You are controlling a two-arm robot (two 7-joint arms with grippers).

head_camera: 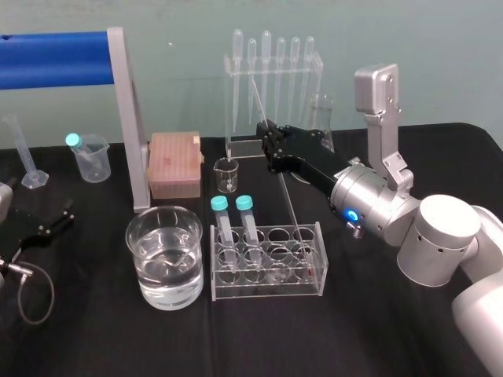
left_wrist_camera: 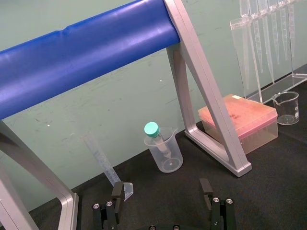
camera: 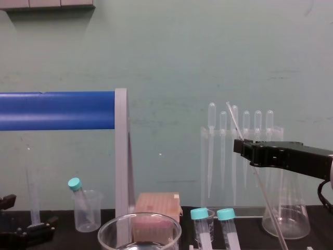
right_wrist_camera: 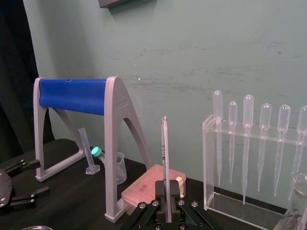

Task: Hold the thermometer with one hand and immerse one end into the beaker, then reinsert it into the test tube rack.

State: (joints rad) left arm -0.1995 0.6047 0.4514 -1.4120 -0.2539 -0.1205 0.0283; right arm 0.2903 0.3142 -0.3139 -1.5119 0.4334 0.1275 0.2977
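Clamps black two-fingered right gripper (head_camera: 268, 138) on long, thin clear glass thermometer (head_camera: 289, 204), tilted. Head view: foot inside clear acrylic tube rack (head_camera: 267, 289), three o'clock of wide water-filled glass beaker (head_camera: 165, 255). Right wrist view: dark graduations. Rests black left gripper (left_wrist_camera: 163, 194), fingers apart, far at nine o'clock.

I count six clear bulb-topped plastic pipettes (head_camera: 266, 71) at 12 o'clock, three teal-capped clear tubes (head_camera: 222, 224), three clear beakers (head_camera: 145, 259), one conical glass flask (camera: 286, 219), one long thin glass thermometer (right_wrist_camera: 164, 148), one pink tip box (head_camera: 174, 163).
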